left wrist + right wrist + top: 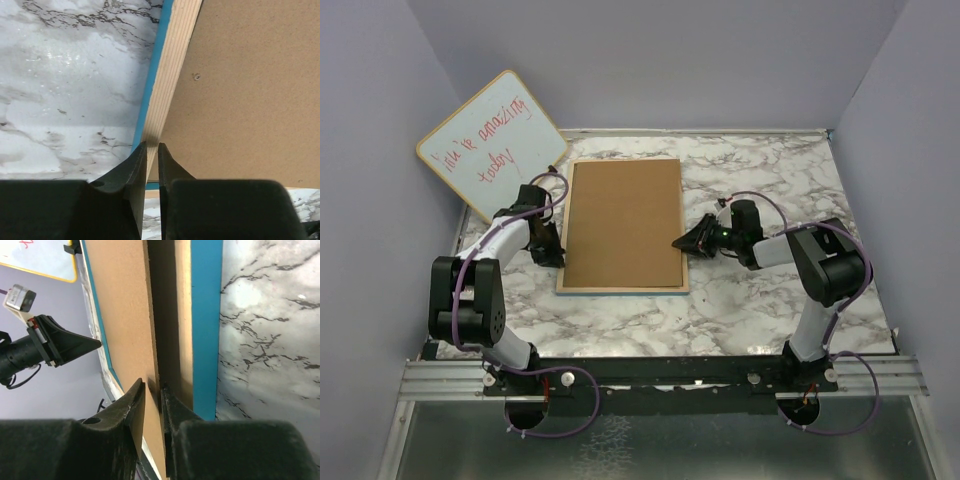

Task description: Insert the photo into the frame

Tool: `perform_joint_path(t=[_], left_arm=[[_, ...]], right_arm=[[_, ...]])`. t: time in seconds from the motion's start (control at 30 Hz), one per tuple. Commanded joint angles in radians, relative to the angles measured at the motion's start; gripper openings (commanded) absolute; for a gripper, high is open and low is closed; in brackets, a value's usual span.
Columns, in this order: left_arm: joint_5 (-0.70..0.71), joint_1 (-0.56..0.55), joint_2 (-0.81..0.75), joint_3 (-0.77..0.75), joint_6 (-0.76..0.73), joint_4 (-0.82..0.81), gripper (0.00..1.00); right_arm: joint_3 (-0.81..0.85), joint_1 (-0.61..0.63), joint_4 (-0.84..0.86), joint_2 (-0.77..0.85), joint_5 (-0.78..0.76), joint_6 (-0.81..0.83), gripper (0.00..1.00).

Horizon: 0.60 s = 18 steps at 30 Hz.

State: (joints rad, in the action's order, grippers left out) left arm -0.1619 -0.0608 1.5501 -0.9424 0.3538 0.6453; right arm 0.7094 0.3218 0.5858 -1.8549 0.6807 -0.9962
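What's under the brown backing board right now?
Only the frame shows, its wood rim and blue edge around the backing board. Along the right side a dark gap shows between them; anything beneath, the photo included, is covered.

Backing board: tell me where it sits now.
Top view: the board lies mid-table inside the frame, between the left gripper and right gripper, with the whiteboard to its far left.

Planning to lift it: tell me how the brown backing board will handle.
The backing board looks thin and flat: probably stiff, light. Its edge runs straight beside the frame, so likely no droop. Matte face: probably grippy.
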Motion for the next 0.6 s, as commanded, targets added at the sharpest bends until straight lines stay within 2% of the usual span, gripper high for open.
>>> perform_joint_path(t=[0.0, 0.23, 0.4, 0.57], left_arm=[[0.06, -0.004, -0.019, -0.065, -0.021, 0.029, 0.2], [0.082, -0.004, 0.012, -0.154, -0.036, 0.007, 0.48], [0.078, -0.005, 0.067, -0.179, -0.024, -0.077, 0.73], [0.046, -0.004, 0.157, -0.226, 0.006, -0.16, 0.82]], right_arm=[[0.011, 0.01, -0.066, 0.046, -0.009, 0.031, 0.26], [0.06, 0.01, -0.242, 0.15, -0.078, 0.117, 0.51], [0.16, 0.011, -0.428, 0.177, -0.192, 0.22, 0.54], [0.269, 0.01, -0.563, 0.129, -0.303, 0.27, 0.61]])
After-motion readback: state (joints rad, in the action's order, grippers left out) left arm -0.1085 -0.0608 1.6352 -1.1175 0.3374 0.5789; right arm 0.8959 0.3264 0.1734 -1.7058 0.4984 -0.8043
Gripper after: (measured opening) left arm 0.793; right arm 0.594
